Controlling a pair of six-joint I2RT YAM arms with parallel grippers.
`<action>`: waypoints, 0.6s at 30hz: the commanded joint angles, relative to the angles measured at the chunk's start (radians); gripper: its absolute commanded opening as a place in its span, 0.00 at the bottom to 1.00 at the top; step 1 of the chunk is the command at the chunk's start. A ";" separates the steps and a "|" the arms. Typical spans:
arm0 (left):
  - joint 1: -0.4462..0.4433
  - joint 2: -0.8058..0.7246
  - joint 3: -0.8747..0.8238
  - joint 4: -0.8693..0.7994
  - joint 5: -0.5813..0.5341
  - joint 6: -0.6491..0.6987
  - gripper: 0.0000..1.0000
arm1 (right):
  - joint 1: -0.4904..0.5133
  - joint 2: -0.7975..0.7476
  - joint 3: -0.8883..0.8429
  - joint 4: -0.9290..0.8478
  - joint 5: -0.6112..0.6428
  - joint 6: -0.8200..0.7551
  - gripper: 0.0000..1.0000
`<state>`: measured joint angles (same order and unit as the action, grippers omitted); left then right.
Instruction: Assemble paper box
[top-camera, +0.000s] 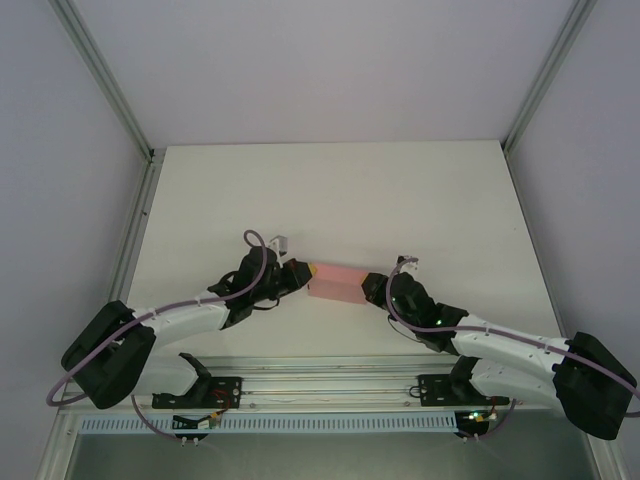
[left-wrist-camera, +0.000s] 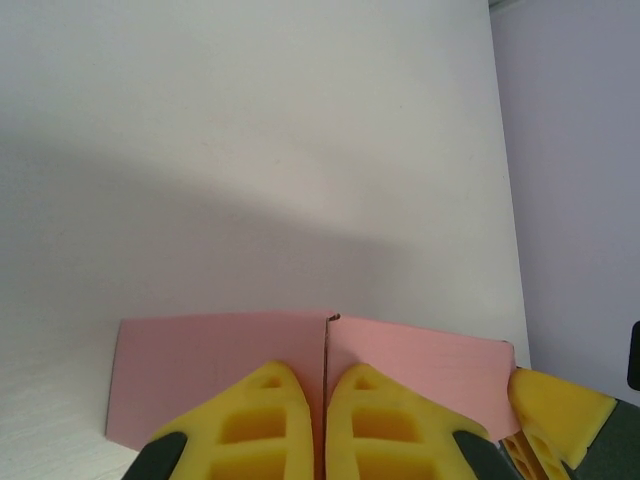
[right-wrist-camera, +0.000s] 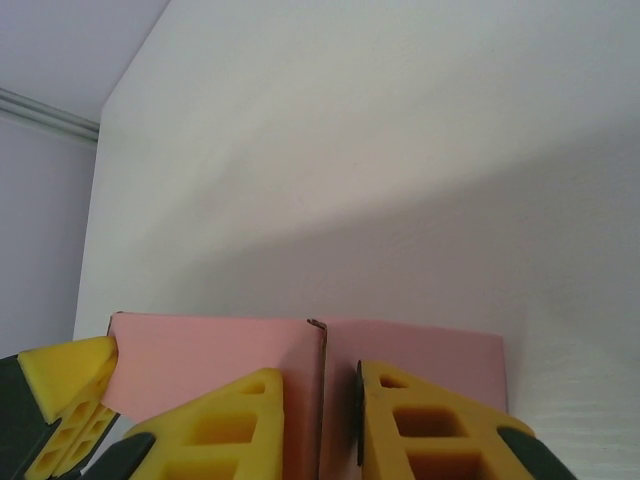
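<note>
Midway across worktop (top-camera: 400, 200), clamped on box (top-camera: 337, 283) from opposite ends with left hand (top-camera: 300, 272) and right hand (top-camera: 370, 288), each closed on card; likely bracing it for tucking.

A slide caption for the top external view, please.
Left claw and right claw hold opposite ends of the pink paper box.

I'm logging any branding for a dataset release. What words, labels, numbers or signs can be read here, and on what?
No text can be read in any view.
The paper box is plain pink card with no print.
The white table carries no label or sign.
</note>
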<state>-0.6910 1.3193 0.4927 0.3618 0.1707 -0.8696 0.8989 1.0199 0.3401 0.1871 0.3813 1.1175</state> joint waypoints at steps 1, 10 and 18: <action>-0.017 0.068 -0.023 -0.248 0.037 0.025 0.00 | 0.006 0.045 -0.042 -0.194 -0.066 -0.027 0.06; -0.021 0.004 0.078 -0.373 0.000 0.084 0.23 | -0.003 -0.016 0.117 -0.331 0.018 -0.156 0.23; -0.019 -0.035 0.218 -0.489 -0.076 0.195 0.63 | -0.104 -0.059 0.274 -0.482 -0.092 -0.381 0.69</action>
<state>-0.6998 1.2945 0.6487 0.0216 0.1432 -0.7498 0.8246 0.9825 0.5472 -0.1982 0.3519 0.8845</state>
